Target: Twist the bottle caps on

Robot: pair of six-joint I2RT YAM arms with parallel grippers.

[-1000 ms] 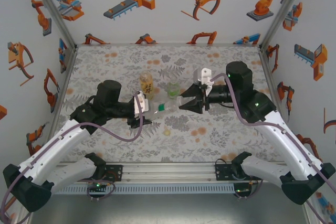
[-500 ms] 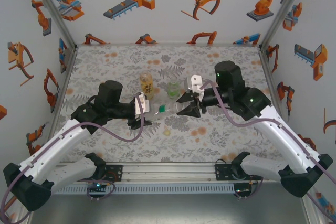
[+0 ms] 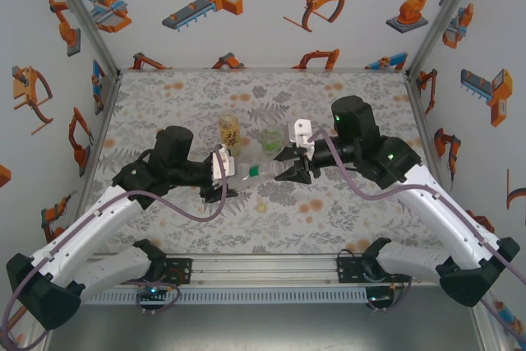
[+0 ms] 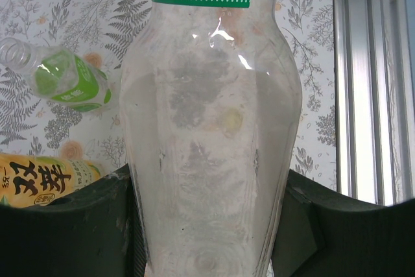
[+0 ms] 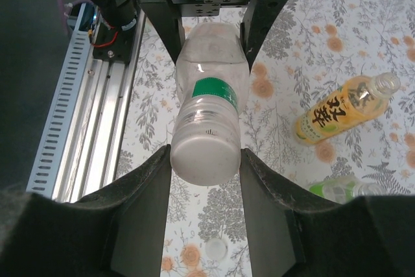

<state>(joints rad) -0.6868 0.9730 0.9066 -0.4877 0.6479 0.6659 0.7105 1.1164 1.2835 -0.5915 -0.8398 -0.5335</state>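
Whitish cap (image 5: 204, 156): which step were we on? (R)

Threading it, by our read. It sat on the neck of the slim bottle (image 5: 209, 89), with the right fingers (image 5: 139, 218) closed in against its sides. We couldn't tell how far home it was. (J)

And the other end? (R)

The left fingers (image 4: 71, 225) were clamped on the bottle's lower body. We had it tilted, neck end higher, up off the desk (image 3: 164, 96), roughly midway between the two arms. (J)

Pose? (R)

Both arms reached forward and folded in toward the middle, fingers aimed at each other along the bottle's axis. (J)

Next move? (R)

We judged it needed wrist roll on the right with a light push along the axis, and the left holding firm against the twist. The wall looked thin, so it could squash or slip. If roll ran out: release, unwind, regrip. (J)

Rest of the job? (R)

The amber bottle (image 3: 228, 131) and the green bottle (image 3: 270, 141) stood behind, necks apparently open. A pale yellow cap (image 3: 261, 205) lay loose on the desk, just in front of the held bottle. (J)
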